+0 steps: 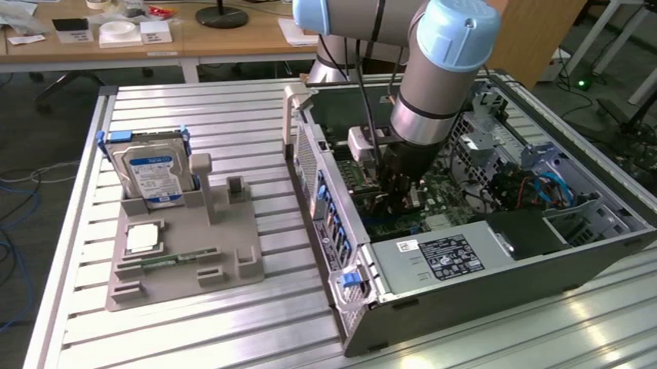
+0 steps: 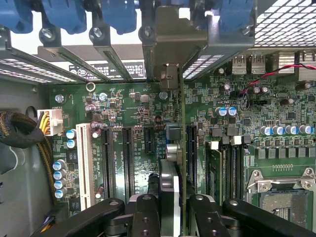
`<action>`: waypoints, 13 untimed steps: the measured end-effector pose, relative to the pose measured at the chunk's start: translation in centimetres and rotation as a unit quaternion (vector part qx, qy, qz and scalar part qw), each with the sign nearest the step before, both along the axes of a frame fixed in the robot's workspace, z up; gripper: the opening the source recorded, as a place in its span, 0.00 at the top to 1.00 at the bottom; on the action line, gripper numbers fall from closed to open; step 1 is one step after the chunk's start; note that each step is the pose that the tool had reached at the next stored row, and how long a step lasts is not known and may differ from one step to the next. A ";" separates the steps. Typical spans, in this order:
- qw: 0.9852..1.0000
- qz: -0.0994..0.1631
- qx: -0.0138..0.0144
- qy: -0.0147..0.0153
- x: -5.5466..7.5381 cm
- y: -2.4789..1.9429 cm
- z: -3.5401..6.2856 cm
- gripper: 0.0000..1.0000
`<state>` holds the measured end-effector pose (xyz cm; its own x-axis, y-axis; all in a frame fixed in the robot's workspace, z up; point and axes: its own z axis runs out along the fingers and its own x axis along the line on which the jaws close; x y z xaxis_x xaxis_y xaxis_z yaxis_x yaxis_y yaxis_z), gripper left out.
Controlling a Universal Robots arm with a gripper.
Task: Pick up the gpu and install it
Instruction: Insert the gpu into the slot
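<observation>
In the wrist view the gpu point(image 2: 173, 148) is seen edge-on: a thin green card with a dark block and a silver end bracket point(image 2: 168, 75). My gripper point(image 2: 175, 210) is shut on it, one black finger point(image 2: 146, 213) on each side. The card stands upright over the motherboard point(image 2: 123, 101), between the long black expansion slots point(image 2: 126, 158), with its bracket up against the rear slot openings. Whether its edge sits in a slot I cannot tell. In the exterior view my gripper point(image 1: 395, 196) reaches down inside the open computer case point(image 1: 339, 231).
A white slot point(image 2: 84, 165), memory sticks point(image 2: 213, 170) and the CPU socket point(image 2: 281, 195) flank the card. Black cables point(image 2: 22, 131) lie near the case wall. Outside the case, a grey holder point(image 1: 231, 238) carries the hard drive point(image 1: 154, 173) and a small memory stick point(image 1: 180, 260).
</observation>
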<state>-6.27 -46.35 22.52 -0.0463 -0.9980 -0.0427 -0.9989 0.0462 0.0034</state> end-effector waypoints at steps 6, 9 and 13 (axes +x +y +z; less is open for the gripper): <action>1.000 0.000 0.000 0.000 0.0 0.00 0.18 0.72; 1.000 0.000 0.000 0.000 0.0 0.00 0.27 0.72; 1.000 0.000 0.000 0.000 0.0 0.00 0.29 0.72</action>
<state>-6.27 -46.36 22.82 -0.0463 -0.9980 -0.0425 -0.9989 0.0462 0.0043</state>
